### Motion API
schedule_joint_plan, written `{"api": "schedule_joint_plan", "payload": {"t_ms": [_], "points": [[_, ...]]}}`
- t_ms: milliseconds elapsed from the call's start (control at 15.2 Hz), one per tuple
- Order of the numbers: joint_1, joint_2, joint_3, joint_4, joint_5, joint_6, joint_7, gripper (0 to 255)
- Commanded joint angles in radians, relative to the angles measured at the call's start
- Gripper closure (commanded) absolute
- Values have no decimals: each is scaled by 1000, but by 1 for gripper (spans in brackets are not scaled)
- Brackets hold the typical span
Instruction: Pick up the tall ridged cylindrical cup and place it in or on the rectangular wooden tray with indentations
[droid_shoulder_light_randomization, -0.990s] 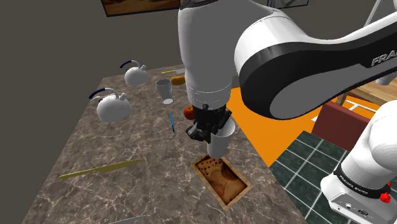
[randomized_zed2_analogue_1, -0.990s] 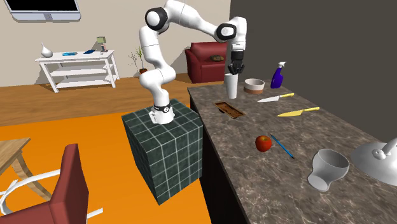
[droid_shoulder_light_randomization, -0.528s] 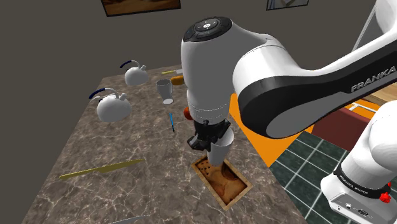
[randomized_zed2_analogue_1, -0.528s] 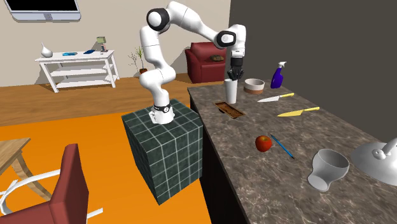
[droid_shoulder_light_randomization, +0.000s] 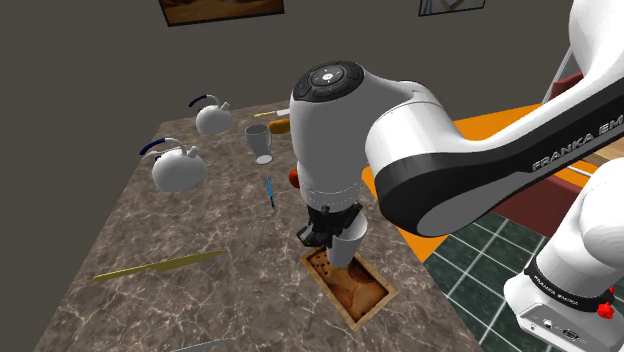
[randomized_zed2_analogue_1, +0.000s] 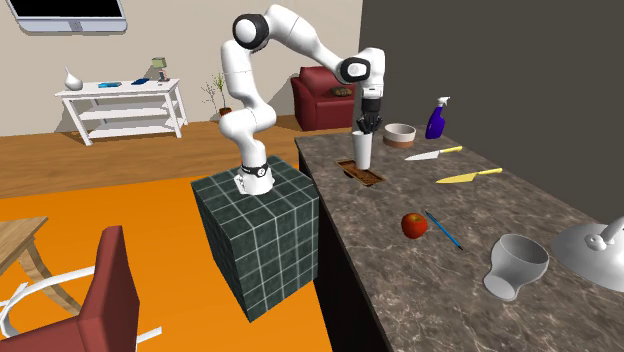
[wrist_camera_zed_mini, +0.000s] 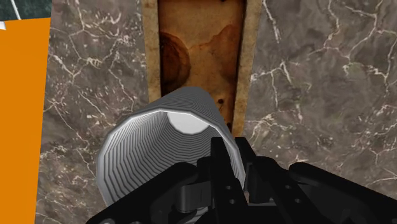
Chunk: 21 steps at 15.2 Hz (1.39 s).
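Jaws clamp the rim of the grey ridged cup over the stained wooden tray

"FRANKA EM", cut off by the picture's edge, runs along the white arm; small lettering on its base is probably the same brand.
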<state>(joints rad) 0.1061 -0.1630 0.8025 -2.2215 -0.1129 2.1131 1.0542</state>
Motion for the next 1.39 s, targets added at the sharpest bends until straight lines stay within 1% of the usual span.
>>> {"api": "schedule_joint_plan", "payload": {"t_ms": [0,198,264,594,858,1320], "points": [[0,1,0,-1,-1,2,1,255],[0,1,0,-1,-1,2,1,255],[0,1,0,-1,-1,2,1,0],[0,1,0,-1,-1,2,1,0],[16,-55,-14,84,48,-122,-35,0],[16,-55,-14,84,48,-122,-35,0]]}}
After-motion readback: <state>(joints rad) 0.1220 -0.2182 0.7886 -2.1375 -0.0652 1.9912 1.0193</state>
